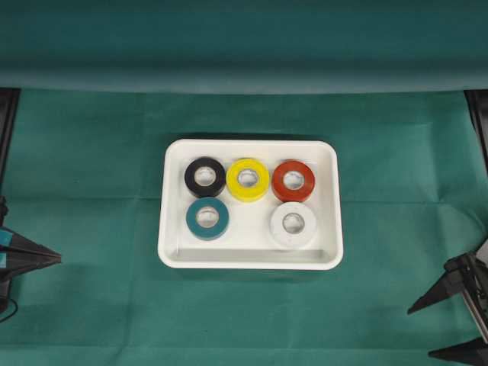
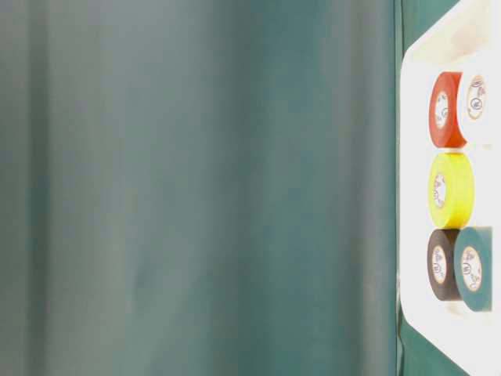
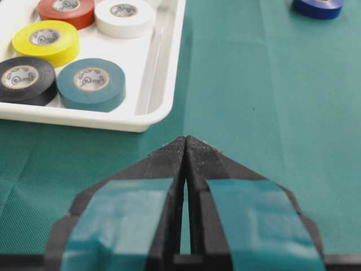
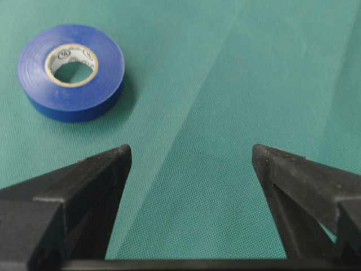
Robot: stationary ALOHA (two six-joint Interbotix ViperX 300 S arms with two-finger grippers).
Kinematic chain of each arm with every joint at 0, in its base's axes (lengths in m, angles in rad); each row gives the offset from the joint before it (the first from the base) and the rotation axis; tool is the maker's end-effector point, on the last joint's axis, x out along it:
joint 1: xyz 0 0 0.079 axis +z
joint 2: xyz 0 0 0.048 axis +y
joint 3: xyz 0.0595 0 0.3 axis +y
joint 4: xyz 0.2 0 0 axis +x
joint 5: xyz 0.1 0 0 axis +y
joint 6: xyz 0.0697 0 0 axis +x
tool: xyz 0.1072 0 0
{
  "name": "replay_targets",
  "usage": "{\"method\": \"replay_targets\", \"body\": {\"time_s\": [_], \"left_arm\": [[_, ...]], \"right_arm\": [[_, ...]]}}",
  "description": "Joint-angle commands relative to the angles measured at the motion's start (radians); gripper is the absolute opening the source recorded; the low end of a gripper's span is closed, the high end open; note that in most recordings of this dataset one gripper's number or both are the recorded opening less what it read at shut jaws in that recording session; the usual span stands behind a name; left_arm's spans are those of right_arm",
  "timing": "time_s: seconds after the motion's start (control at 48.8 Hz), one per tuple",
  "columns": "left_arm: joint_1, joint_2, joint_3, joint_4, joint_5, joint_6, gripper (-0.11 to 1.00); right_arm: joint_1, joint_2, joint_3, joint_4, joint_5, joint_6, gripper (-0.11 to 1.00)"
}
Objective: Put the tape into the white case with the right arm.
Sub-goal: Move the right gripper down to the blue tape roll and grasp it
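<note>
Now the right gripper (image 4: 192, 155) stands wide and empty, a blue tape roll (image 4: 71, 71) lying ahead-left of its fingertips; the left gripper (image 3: 186, 144) is pinched closed near the white case (image 3: 161, 84).

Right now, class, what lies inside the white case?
Inside the white case lie five tape rolls: black, yellow, red, teal and white. The case floor beneath each roll is covered.

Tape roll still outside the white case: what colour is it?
Blue. The tape roll shows best in the right wrist view, lying on the green cloth.
</note>
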Motion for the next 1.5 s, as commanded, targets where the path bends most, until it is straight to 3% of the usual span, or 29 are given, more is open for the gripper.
{"method": "replay_targets", "body": {"time_s": [0.0,0.738,1.477], "left_arm": [[0.000,0.009,-0.012,-0.002,-0.011,0.000,0.00],[0.000,0.011,-0.012,-0.002,-0.011,0.002,0.00],[0.000,0.009,-0.012,-0.002,-0.011,0.000,0.00]], "right_arm": [[0.002,0.038,-0.040,-0.003,-0.003,0.000,0.62],[0.052,0.620,-0.341,-0.003,-0.152,-0.008,0.62],[0.064,0.790,-0.416,-0.003,-0.156,-0.003,0.63]]}}
